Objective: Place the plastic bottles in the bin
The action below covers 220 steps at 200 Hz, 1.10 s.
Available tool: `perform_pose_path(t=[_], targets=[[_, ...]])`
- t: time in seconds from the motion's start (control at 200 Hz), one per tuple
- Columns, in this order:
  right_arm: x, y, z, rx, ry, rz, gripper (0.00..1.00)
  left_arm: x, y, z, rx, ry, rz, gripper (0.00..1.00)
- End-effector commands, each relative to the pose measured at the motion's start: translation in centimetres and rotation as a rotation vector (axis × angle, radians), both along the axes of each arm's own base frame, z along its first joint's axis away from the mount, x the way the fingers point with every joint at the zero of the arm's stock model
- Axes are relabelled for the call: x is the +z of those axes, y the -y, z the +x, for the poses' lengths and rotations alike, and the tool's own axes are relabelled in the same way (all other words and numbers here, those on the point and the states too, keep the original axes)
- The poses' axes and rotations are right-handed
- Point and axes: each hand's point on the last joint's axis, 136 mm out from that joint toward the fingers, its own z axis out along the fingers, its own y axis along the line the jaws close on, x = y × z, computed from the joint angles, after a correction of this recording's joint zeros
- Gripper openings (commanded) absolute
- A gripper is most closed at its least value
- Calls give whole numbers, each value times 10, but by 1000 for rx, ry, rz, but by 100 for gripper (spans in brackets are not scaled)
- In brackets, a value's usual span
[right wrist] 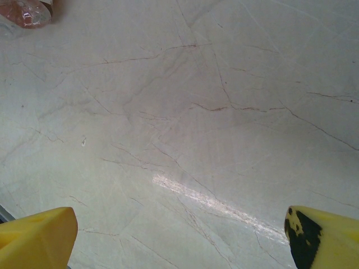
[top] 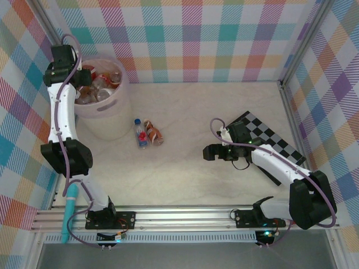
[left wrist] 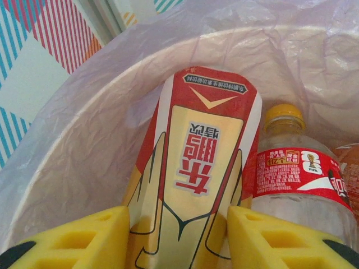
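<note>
My left gripper (left wrist: pixel 178 238) is down inside the pale pink bin (left wrist: pixel 84 140), its yellow fingers (left wrist: pixel 84 241) pressed on both sides of a bottle with a red and yellow label (left wrist: pixel 196 168). Beside it lies a clear bottle with a yellow cap and red label (left wrist: pixel 291 174). From above, the bin (top: pixel 112 120) stands at the far left with several bottles (top: pixel 104 84) in it. Two bottles lie on the table by the bin, a clear blue-capped one (top: pixel 140 133) and a brownish one (top: pixel 152 133). My right gripper (top: pixel 208 152) hangs open over bare table, right of them.
A black-and-white checkerboard (top: pixel 269 140) lies at the right under my right arm. Plaid walls close off the left, back and right sides. A metal rail (top: pixel 185 216) runs along the near edge. The end of a bottle (right wrist: pixel 25 11) shows at the right wrist view's top left.
</note>
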Motion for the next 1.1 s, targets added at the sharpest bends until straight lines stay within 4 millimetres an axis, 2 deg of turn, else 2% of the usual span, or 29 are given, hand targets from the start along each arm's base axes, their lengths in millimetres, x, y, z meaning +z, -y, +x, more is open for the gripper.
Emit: perform_pose_path(t=[0.0,0.14,0.275,0.335,0.585,0.74,0.88,1.095], targets=[[5,-6,3,4,6,22,95,-41,12,-5,-31,-119,-36,47],[5,-8,3,6,3,25,95,-12,13,-13,-22,-58,-19,52],[5,-8,3,6,5,24,95,21,14,-23,-6,12,5,69],[6,-8,3,6,6,24,95,38,18,-28,-13,49,2,72],[6,-10,1,10,7,22,95,94,33,-56,-6,133,61,96],[7,-10,3,11,10,19,95,124,54,-83,-20,190,83,99],[9,-12,5,12,18,22,95,126,83,-106,-32,177,64,100],[14,-10,5,15,33,14,95,98,143,-136,-87,185,-68,94]])
